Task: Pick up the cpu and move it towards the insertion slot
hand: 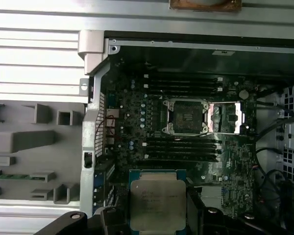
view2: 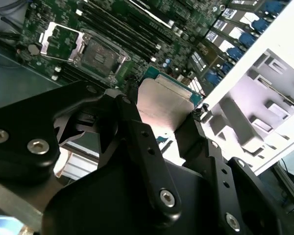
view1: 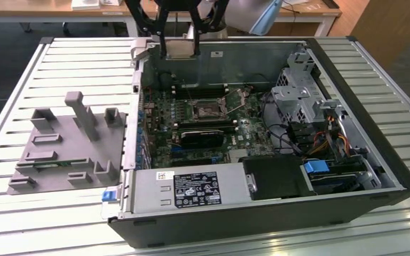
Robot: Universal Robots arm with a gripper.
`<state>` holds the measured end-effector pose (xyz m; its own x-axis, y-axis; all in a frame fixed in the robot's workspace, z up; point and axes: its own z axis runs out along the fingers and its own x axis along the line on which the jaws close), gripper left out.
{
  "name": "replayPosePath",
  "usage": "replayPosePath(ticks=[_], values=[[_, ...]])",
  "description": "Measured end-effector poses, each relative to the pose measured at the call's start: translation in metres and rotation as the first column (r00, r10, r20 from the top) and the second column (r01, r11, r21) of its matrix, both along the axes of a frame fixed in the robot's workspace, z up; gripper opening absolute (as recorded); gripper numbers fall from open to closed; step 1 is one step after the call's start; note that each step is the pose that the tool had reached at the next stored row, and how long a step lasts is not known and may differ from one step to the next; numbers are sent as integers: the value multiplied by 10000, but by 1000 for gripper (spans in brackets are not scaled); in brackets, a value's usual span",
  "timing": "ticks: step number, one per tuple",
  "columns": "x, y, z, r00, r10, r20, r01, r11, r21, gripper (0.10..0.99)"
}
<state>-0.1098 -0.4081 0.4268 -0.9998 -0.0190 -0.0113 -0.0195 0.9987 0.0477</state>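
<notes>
The cpu (view1: 180,48) is a flat square chip with a silvery top, and my gripper (view1: 179,53) is shut on its two sides. It hangs in the air over the open computer case (view1: 376,160). In both wrist views the cpu (hand: 158,203) (view2: 161,103) sits between the black fingers (hand: 202,218), level and well above the board. The insertion slot (view1: 206,110) (hand: 186,116) (view2: 100,54) lies on the green motherboard, nearer the case's middle. Its shiny metal frame (hand: 226,117) is flipped open beside it.
A grey plastic fixture (view1: 62,154) with posts lies on the slatted table at the exterior view's left, with a memory stick (hand: 10,176) in it. Inside the case are a black heatsink block (view1: 199,140), a power supply (view1: 183,189), a drive cage (view1: 301,98) and loose cables.
</notes>
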Motion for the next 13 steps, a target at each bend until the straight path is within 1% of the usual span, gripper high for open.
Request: replayPosePath(ticks=[4,7,10,13], values=[[161,14,-38,10000,0,-36,0,10000,0,541],[257,45,-75,10000,-1,-49,1,10000,-2,541],[333,107,-112,10000,-1,-49,1,10000,-4,541],[366,184,-146,10000,-3,-49,3,10000,-7,541]])
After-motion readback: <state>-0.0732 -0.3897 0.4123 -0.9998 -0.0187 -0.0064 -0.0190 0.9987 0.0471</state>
